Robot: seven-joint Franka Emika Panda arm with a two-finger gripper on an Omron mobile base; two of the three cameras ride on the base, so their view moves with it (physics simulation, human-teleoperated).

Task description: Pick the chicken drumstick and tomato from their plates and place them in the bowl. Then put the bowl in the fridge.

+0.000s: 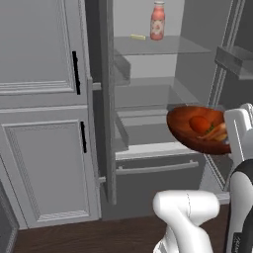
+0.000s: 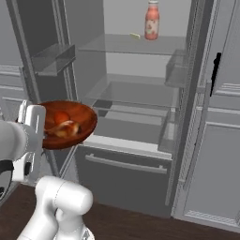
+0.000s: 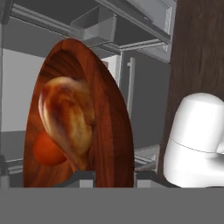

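Before the open grey fridge (image 2: 140,93), the gripper (image 3: 114,175) is closed narrowly on the rim of the glossy reddish-brown bowl (image 1: 190,129). I think it should be kept level while going onto a clear glass shelf (image 2: 133,96), so the red tomato (image 1: 199,123) and brown drumstick (image 3: 68,118) stay inside.

Grey panelled cabinets (image 1: 42,99) with black bar handles (image 1: 75,72) stand just left of the open appliance bay; matching panels (image 2: 220,140) on its right. Dark brown wood floor (image 1: 99,234) runs below the cabinets. Red-pink bottle (image 1: 157,21) and small yellow item (image 1: 138,36) sit on the top glass shelf (image 1: 163,47). Flat, even light.
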